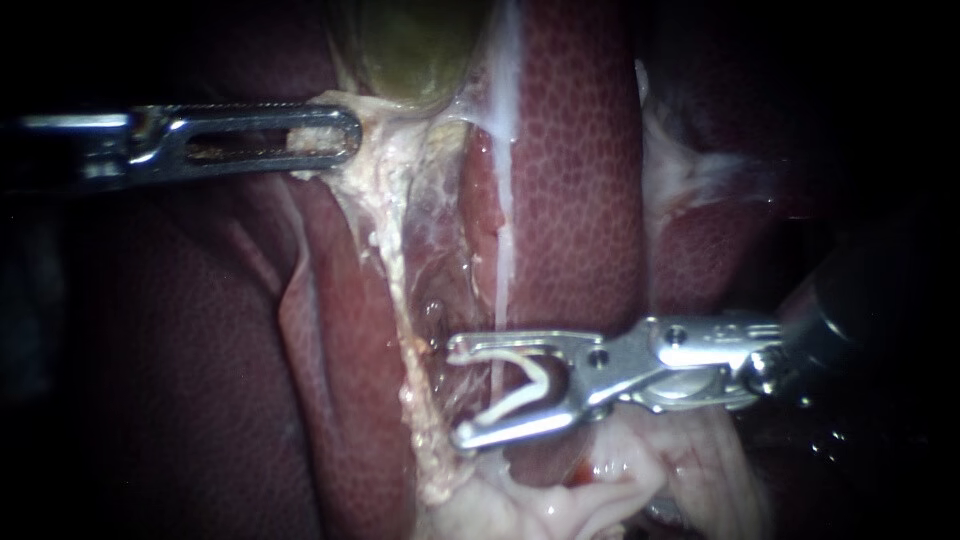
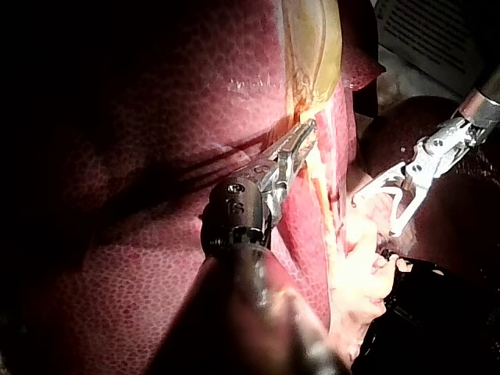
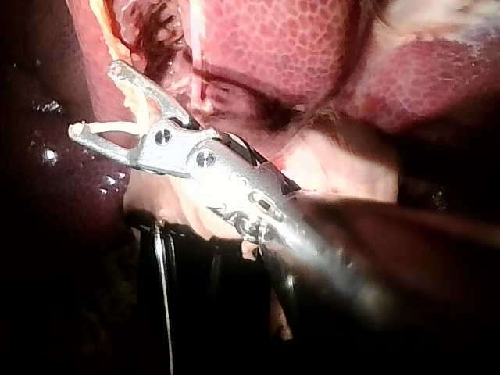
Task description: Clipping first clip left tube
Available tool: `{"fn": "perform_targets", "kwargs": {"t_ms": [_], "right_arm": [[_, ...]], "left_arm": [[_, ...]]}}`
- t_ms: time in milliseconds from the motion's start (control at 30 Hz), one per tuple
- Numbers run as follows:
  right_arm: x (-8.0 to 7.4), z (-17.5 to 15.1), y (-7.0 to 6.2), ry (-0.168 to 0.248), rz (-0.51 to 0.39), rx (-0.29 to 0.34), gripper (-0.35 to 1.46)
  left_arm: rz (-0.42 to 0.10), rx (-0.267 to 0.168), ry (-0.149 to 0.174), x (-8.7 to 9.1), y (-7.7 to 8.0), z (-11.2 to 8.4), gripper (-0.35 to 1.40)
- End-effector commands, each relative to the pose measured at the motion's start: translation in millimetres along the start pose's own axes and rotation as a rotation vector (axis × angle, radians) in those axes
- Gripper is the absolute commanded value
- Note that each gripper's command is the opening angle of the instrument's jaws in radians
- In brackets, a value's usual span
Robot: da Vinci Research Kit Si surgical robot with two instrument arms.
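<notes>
Endoscope view puts the deciding relation in front of you. The left tube (image 1: 398,300), the thicker pale cord, lies just to the left of your right instrument (image 1: 462,393) and outside the mouth of its jaws. Those jaws stand wide apart and hold a white clip (image 1: 528,388) between them, with one leg against each jaw.

The tube's long axis runs from far to near, drifting slightly right as it comes towards you. The jaws point left, so they lie roughly crosswise to it, which looks like the right angle for a clip. I judge that the coming move is a short advance to the left until the cord sits fully inside the clip. The lower tip lies close against the cord's ragged fringe, and I cannot tell whether it touches.

Your right instrument is clearly the nearer one to the clipping site. Your left instrument (image 1: 335,137) is far up the same cord. Its jaws are closed on the pale tissue (image 1: 372,150) just below the gallbladder (image 1: 410,45), drawing the cord taut against the liver (image 1: 580,180).

- **Instruments:** two.
- **Clips:** one, in the jaws, with none on a tube.
- **Tubes:** two.

The second tube is the thin white right tube (image 1: 502,240). It passes behind the upper jaw and shows again in the gap, and you cannot tell from here whether it lies within the jaws' bite or behind it.
</notes>
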Motion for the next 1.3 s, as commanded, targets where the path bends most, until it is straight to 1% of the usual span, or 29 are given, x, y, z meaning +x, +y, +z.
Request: {"fn": "perform_targets", "kwargs": {"t_ms": [33,167,267,567,900,1067,1300], "right_arm": [[-0.2,0.4,0.2,-0.001,0.0,0.003,0.6],[-0.5,1.6,1.2,-0.001,0.0,-0.006,0.6],[-0.5,1.9,1.5,-0.001,0.0,-0.009,0.6],[-0.8,1.9,2.3,0.0,0.002,-0.012,0.6],[-1.4,1.6,3.7,0.0,0.005,-0.019,0.6],[-1.2,2.3,3.7,0.001,0.011,-0.015,0.6],[-1.0,3.5,3.2,0.002,0.031,0.013,0.6]], "left_arm": [[0.0,0.001,0.0,0.0,0.0,0.0,-0.35],[0.0,0.001,0.0,0.0,0.0,0.0,-0.35],[0.0,0.001,0.001,0.0,0.0,-0.1,-0.35],[-0.001,-0.001,0.0,0.0,-0.2,-0.2,-0.35],[-0.001,-0.001,0.0,0.1,-0.2,-0.2,-0.35],[-0.001,-0.002,-0.001,0.1,-0.3,-0.1,-0.35],[0.0,-0.001,-0.001,0.1,-0.2,-0.1,-0.35]]}}
